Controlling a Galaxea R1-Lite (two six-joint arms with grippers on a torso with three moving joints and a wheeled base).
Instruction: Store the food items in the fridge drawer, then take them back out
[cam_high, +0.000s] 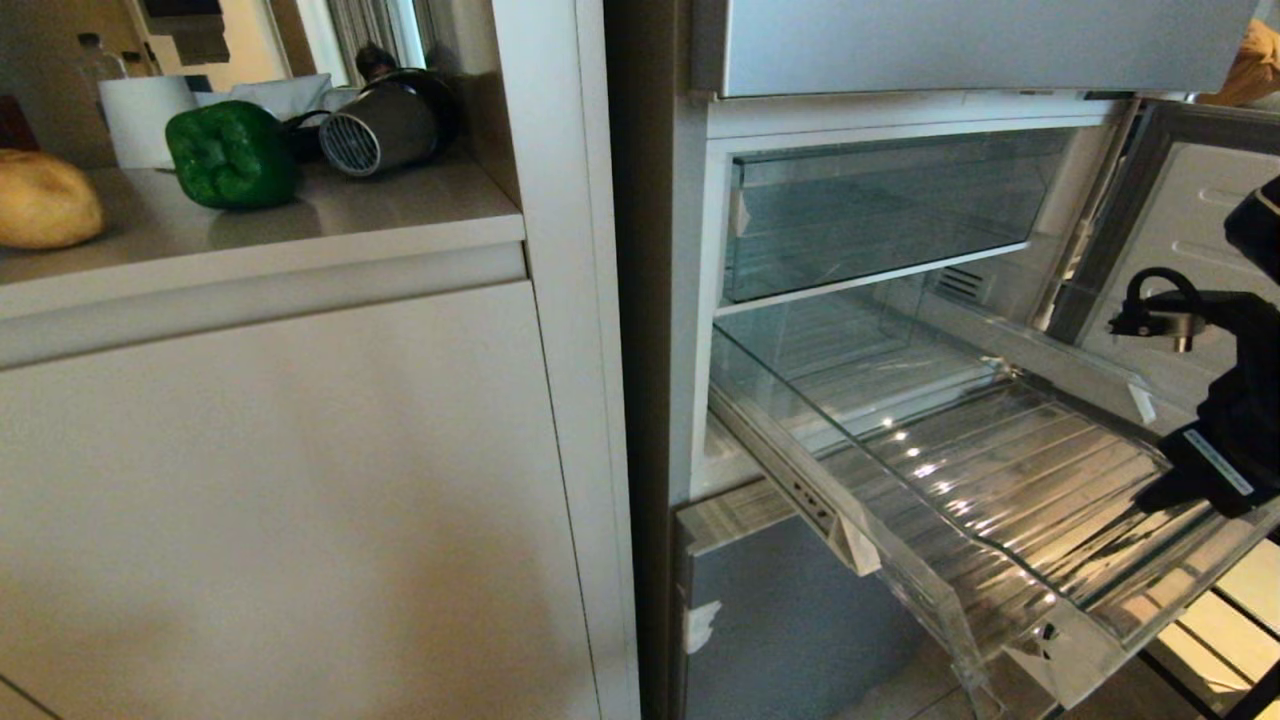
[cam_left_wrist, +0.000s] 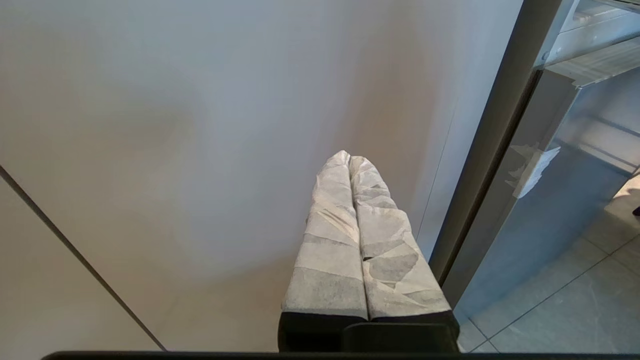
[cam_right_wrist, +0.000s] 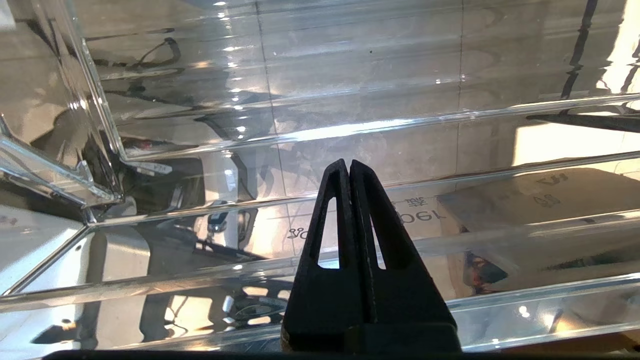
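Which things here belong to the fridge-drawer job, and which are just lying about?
Part of the job:
- potato, on the counter
- bell pepper, on the counter
- fridge drawer, pulled out, nothing in it
- right gripper, shut, inside the drawer

Just lying about:
- hair dryer lying on its side
- paper roll
- left gripper, parked by the cabinet

The right arm (cam_high: 1235, 400) is seen at the right edge of the head view, bent downward, with a looped black cable carried on its wrist. The right gripper (cam_right_wrist: 348, 167) is directed down and forward; its two black fingers (cam_right_wrist: 330, 220) are pressed together along their full length, and nothing is held between them. The left gripper (cam_left_wrist: 349, 159) is seen only from its own wrist camera; its white-wrapped fingers (cam_left_wrist: 330, 240) are likewise closed together and empty.
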